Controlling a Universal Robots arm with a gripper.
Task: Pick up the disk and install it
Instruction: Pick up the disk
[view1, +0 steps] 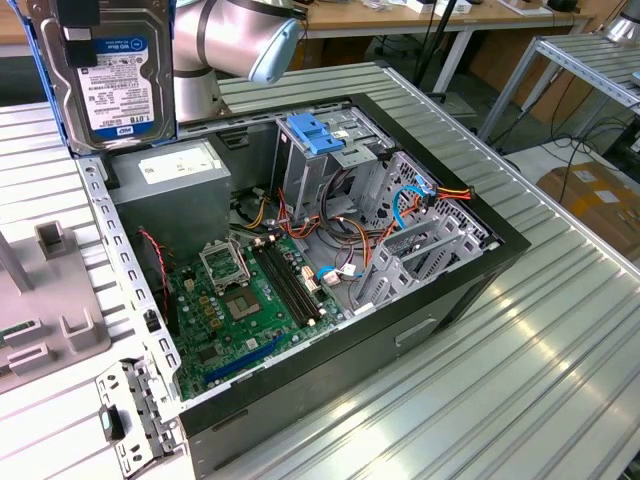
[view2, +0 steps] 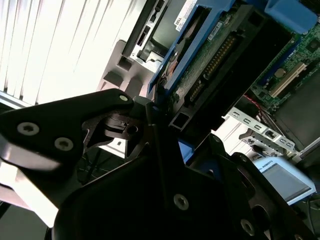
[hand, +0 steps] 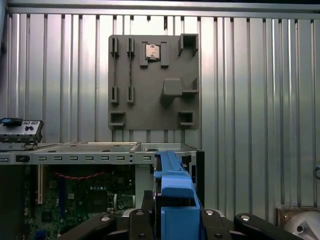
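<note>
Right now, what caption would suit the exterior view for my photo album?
A robot arm holds the disk upright at the edge of an open computer case.

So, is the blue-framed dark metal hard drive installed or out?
Out: the disk hangs upright over the open black case, gripped by the gripper.

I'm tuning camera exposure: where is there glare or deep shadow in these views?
Second wrist view: the ribbed table is blown out white, the tool nearly black against it. First wrist view: even light across the grey fixture plate. Exterior view: even, no glare on the disk.
</note>
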